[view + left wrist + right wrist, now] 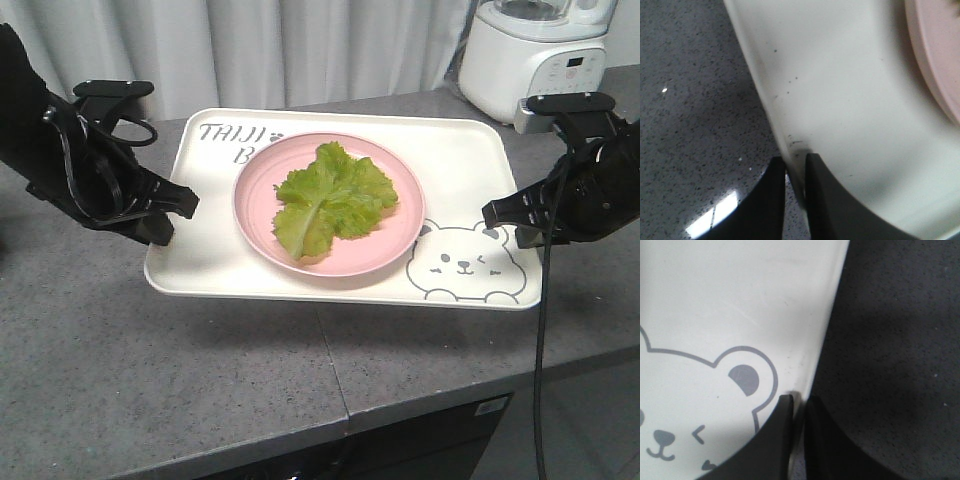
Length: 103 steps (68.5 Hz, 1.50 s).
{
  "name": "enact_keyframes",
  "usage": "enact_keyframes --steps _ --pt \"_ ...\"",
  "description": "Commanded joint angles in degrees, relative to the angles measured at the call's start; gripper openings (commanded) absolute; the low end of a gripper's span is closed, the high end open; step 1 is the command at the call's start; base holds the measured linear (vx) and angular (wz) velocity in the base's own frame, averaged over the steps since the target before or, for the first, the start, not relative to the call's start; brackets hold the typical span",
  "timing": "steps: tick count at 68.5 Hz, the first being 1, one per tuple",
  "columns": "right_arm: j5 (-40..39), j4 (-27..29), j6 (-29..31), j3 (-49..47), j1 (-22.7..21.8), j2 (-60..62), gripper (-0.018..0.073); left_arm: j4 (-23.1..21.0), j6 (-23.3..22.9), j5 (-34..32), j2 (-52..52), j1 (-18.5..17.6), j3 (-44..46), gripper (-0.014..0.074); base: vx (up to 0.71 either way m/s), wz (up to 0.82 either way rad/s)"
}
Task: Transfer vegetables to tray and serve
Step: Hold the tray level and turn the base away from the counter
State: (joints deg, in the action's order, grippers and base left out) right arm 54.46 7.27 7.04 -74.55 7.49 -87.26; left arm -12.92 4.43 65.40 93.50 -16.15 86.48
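Front view first: we saw the ruffled bright green lettuce leaf (pixel 330 200) lying on a round pink plate (pixel 252 215). That plate sat in the middle of the large cream-white rounded-rectangle plastic tray (pixel 470 165), the one with the grey winking bear drawn on it. The tray was over a grey speckled stone countertop (pixel 200 380), with a shadow under its near edge. The black left gripper (pixel 172 215) was at the tray's left rim, and the black right gripper (pixel 503 215) was at its right rim, near the bear. A white kitchen appliance (pixel 535 60) stood at the back right.

In the left wrist view we had the left gripper's two fingers nipped on the tray's rim. One was inside the tray and one outside over the countertop, with the plate's edge showing top right.

Right wrist view, same deal: the right gripper's fingers were pinched on the rim just beside the bear's ear, one on each side.
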Motion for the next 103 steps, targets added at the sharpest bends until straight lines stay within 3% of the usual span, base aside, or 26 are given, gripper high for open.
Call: enact_keyframes --steps 1,103 --pt "-2.27 5.28 3.33 -1.69 0.97 2.47 -0.0006 -7.97 1.75 -4.65 -3.11 -1.5 1.74 -0.0006 0.0 -0.23" --pt "-2.27 5.28 3.33 -1.69 0.97 2.47 -0.0006 -7.97 1.75 -4.65 -3.11 -1.5 1.74 -0.0006 -0.02 -0.3"
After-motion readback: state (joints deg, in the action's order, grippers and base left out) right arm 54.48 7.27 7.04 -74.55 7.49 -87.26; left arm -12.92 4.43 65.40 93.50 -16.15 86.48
